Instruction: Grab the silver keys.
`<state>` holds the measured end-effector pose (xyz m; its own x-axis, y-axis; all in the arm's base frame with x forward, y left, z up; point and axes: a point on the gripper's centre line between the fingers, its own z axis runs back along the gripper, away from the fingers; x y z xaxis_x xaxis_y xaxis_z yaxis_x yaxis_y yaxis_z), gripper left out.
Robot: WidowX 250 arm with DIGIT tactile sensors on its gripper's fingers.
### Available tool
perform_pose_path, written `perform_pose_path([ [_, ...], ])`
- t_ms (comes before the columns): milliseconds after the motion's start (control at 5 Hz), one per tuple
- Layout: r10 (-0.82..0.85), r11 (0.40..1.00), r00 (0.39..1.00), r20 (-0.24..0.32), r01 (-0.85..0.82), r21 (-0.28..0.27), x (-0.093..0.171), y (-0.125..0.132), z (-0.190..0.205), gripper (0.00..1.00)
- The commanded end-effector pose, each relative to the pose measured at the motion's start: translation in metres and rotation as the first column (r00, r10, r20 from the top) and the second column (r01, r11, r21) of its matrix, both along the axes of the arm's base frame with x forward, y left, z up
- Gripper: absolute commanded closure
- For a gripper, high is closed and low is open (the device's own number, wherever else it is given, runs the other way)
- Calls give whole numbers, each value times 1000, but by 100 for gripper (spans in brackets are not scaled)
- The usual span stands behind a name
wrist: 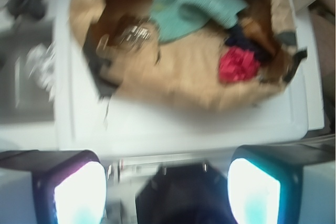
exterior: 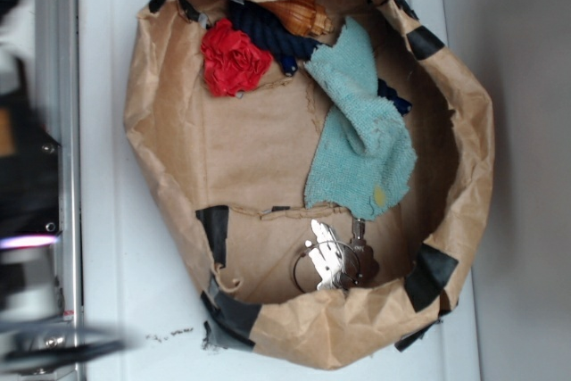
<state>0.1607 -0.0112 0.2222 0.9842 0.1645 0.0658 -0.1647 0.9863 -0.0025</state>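
A: In the exterior view, where are the silver keys (exterior: 332, 259)?

B: Inside the paper bag (exterior: 156, 131), against its lower rim, just below the teal cloth (exterior: 361, 136).

A: And the wrist view?

B: Blurred; the keys (wrist: 134, 34) sit near the bag's left edge. The gripper (wrist: 167, 190) is well apart from them, jaws wide, empty.

A: Handling?

B: Probably light, hard, slippery; pinch the bunched blades, not the thin rings.

Gripper (wrist: 167, 187) wide open, empty, hovering w/ fingers (wrist: 79, 192) apart.
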Motion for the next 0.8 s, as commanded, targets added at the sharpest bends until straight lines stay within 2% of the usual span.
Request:
perform_pose_path([
  [0, 84, 996, 991, 106, -85, 8, 40, 22, -3, 0],
  [200, 81, 996, 982, 172, -84, 12, 44, 36, -32, 0],
  [400, 92, 996, 988, 125, -90, -27, 50, 45, -52, 0],
  [600, 93, 992, 993, 67, -87, -92, 54, 48, -64, 0],
])
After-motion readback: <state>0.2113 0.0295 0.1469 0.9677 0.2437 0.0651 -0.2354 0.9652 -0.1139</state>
